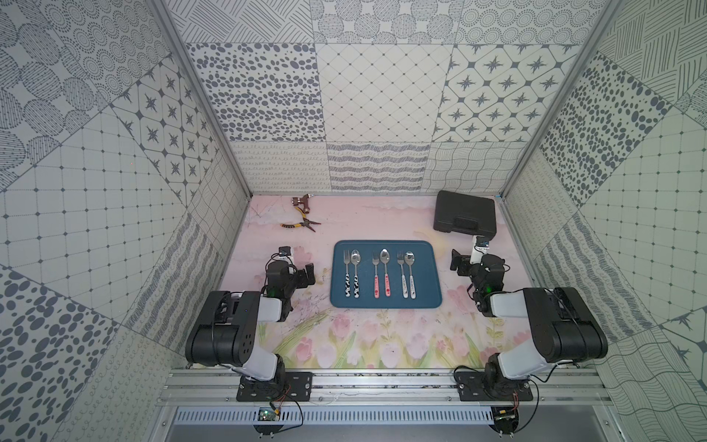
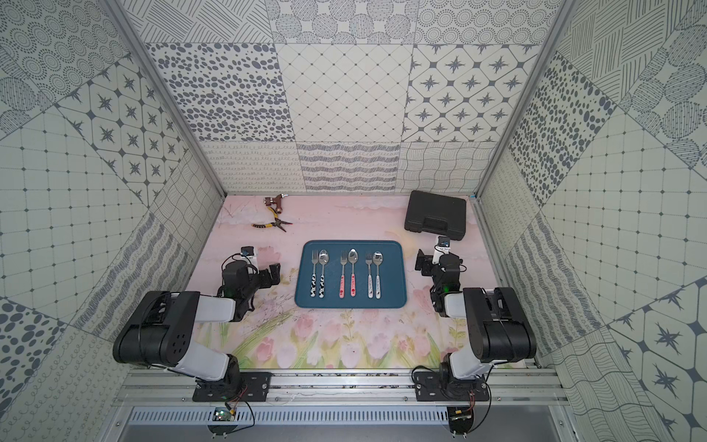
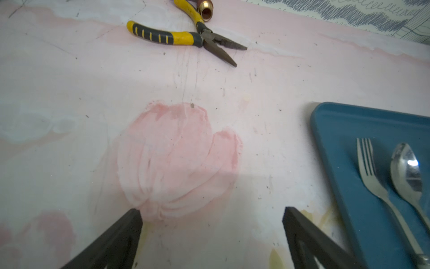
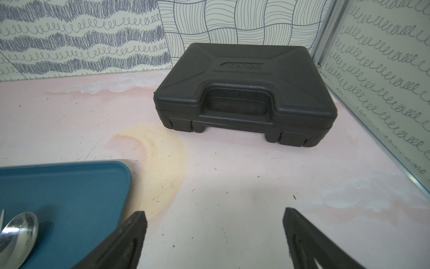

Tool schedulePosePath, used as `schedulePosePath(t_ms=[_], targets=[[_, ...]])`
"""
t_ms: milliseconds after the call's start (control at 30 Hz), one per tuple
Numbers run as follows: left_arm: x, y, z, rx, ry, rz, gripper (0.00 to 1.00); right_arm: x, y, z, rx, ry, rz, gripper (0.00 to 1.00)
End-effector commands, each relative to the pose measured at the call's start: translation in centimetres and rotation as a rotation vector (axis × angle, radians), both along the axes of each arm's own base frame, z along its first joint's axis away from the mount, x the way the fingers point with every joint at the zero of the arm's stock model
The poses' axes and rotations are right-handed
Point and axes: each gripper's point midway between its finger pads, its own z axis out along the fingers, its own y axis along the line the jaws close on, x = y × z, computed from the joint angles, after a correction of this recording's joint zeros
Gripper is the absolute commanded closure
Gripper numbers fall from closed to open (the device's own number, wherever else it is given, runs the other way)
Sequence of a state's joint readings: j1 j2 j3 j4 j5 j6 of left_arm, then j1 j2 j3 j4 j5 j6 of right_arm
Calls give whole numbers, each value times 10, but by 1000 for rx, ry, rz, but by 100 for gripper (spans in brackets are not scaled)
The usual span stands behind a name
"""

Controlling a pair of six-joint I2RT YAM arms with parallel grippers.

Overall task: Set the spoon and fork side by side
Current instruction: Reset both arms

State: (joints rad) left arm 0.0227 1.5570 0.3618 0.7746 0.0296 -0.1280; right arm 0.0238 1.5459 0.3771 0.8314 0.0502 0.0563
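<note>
A blue tray [image 1: 385, 300] in the middle of the table holds three fork-and-spoon pairs, each pair lying side by side with bowls and tines pointing away. The left pair has black-and-white handles: fork [image 1: 347, 272], spoon [image 1: 355, 271]. The middle pair [image 1: 380, 285] is pink-handled, the right pair [image 1: 407, 285] white-handled. My left gripper [image 1: 308, 273] is open over bare table left of the tray; its wrist view shows the left fork [image 3: 370, 172] and spoon [image 3: 407, 174]. My right gripper [image 1: 457, 264] is open right of the tray, with nothing between its fingers.
Yellow-handled pliers [image 3: 186, 38] and a brass fitting [image 3: 206, 11] lie at the back left. A closed black plastic case [image 4: 244, 88] sits at the back right, near the right wall. Patterned walls enclose three sides of the table.
</note>
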Motion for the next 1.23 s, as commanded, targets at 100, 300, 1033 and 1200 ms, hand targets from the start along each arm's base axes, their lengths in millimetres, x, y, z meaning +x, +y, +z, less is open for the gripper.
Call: schedulePosePath(t_ms=[100,300,1033,1200], targets=[[21,-19,29,52,-117,-112,1,8,2,12,0,-37,17,3],[21,-20,28,48,-110,-110,1,8,3,13,-2,-39,19,3],[22,-19,28,48,-106,-105,1,9,4,13,-9,-36,24,3],[21,-18,28,50,-106,-102,1,9,4,12,-10,-35,23,3]])
